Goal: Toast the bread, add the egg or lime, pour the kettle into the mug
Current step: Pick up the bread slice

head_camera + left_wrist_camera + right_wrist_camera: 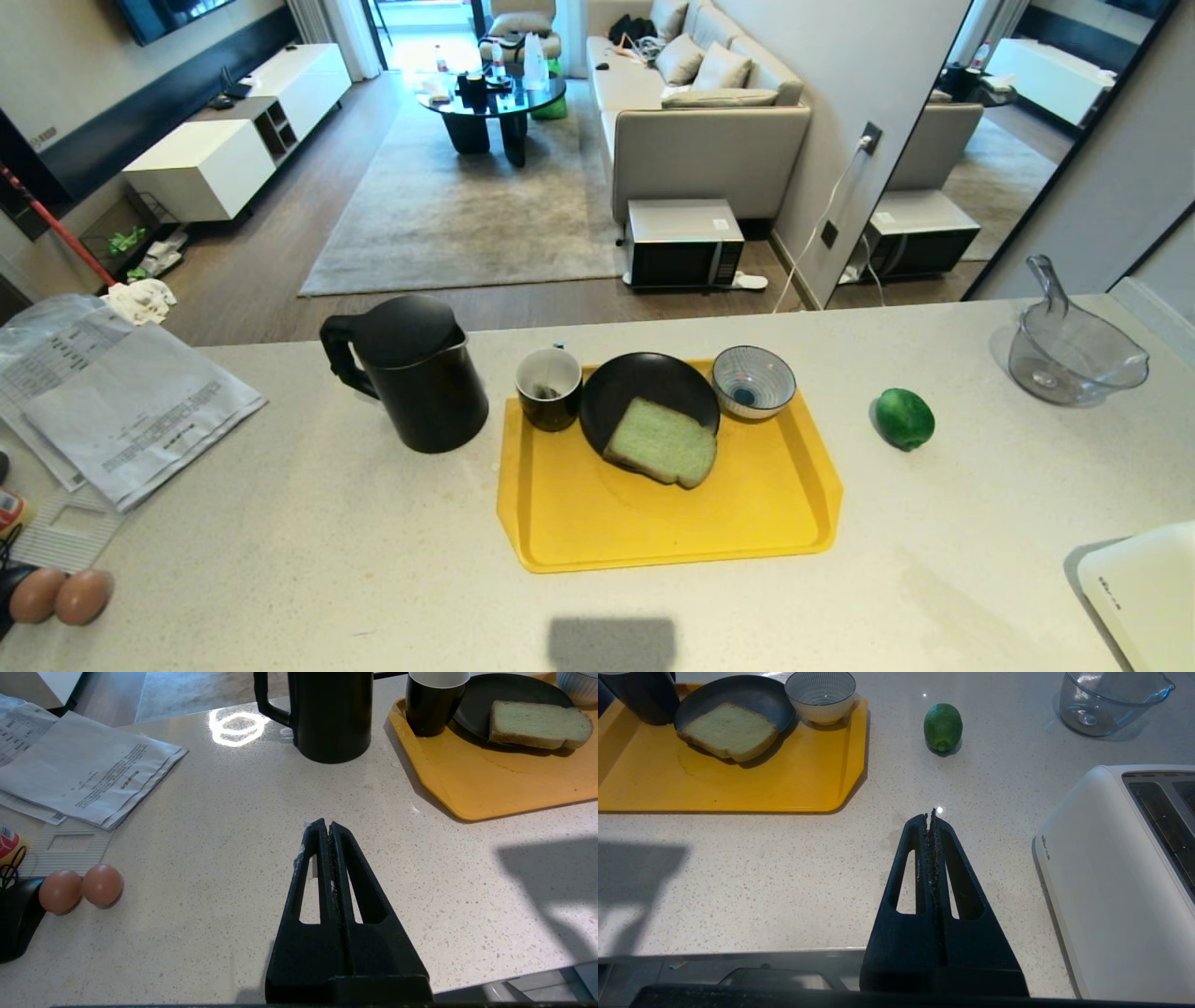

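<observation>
Black plastic fingers pressed flat together, holding nothing: so stands the left gripper, high over bare speckled stone at the near edge of the counter. The right gripper is likewise clenched on nothing, over the same stone. Neither arm shows in the head view.

Taking the yellow tray as the landmark: the left gripper is on the tray's left and nearer the robot, well apart from it; the right gripper is on the tray's right and nearer the robot, between the tray and the white toaster.

On the tray's far half lies a black plate, and the bread, a pale green slice with brown crust, rests on the plate's near rim, overhanging onto the tray. The mug, black outside and white within, stands upright in the tray's far left corner, just beside the plate. A blue-and-white striped bowl sits in the far right corner.

The kettle stands upright on the counter just left of the tray, handle pointing away from it. The lime lies on the counter to the tray's right. A clear measuring jug is further right. Well left of the tray lie printed papers and, nearer the robot, two plain brown eggs, touching.
</observation>
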